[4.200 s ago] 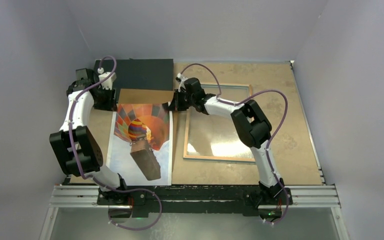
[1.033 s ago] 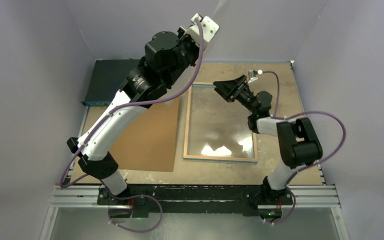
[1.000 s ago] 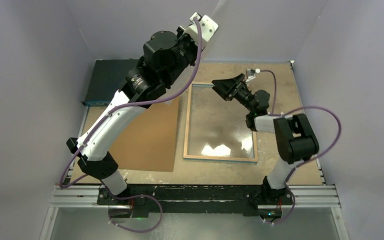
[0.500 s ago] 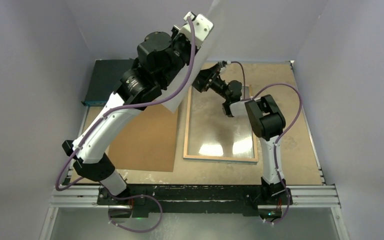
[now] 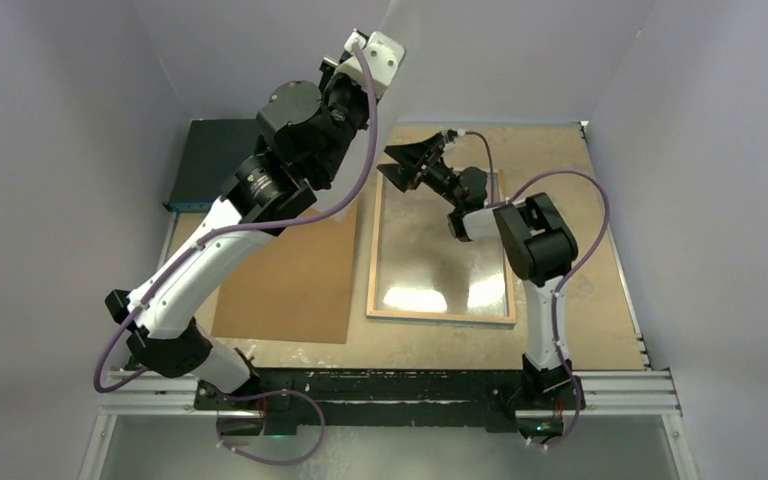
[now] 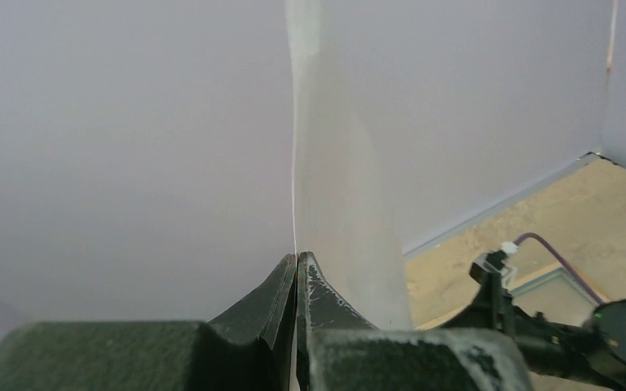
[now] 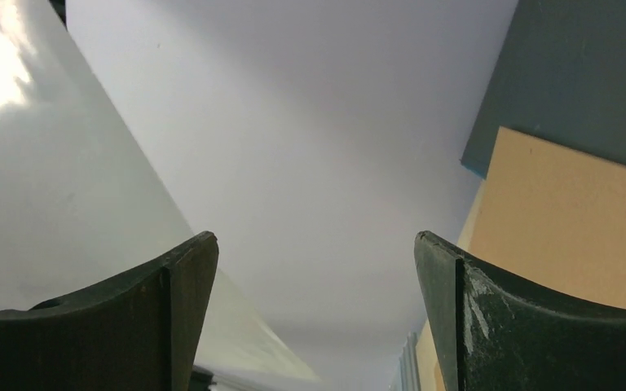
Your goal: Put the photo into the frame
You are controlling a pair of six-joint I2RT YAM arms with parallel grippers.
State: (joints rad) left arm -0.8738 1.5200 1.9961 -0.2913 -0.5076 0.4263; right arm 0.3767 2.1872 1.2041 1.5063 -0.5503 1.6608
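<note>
Brown backing board (image 5: 290, 280) lies bare on the worktop (image 5: 580, 280). A few seconds ago the photo lay face up on it, with both arms at its far edge. Frame (image 5: 440, 317) sits flat just right of the board, wood-coloured back rim up, glazing glinting, nothing inside it. Dark flat box (image 5: 200, 160) is at the far-left corner.

Left arm (image 5: 210, 260) has swung up high over the far-left part of the worktop. Left jaws are together, clamped on one edge of the photo (image 6: 338, 204). The sheet runs out from them nearly edge-on, pale and gently bowed. Printed side shows in no view.

Right arm (image 5: 535, 250) has crossed within the last second from the frame's far right toward its far-left corner. Right jaws stand wide apart, holding nothing, pointed at the lifted sheet. In the right wrist view the pale sheet fills the left side, its edge slanting down behind the finger (image 7: 171, 309) on that side and into the gap. Contact: cannot tell.

Reading: pick-up is done and the photo is airborne, well apart from the frame. Likely next is a second grip to steady the floppy sheet before lowering it into the recess.
</note>
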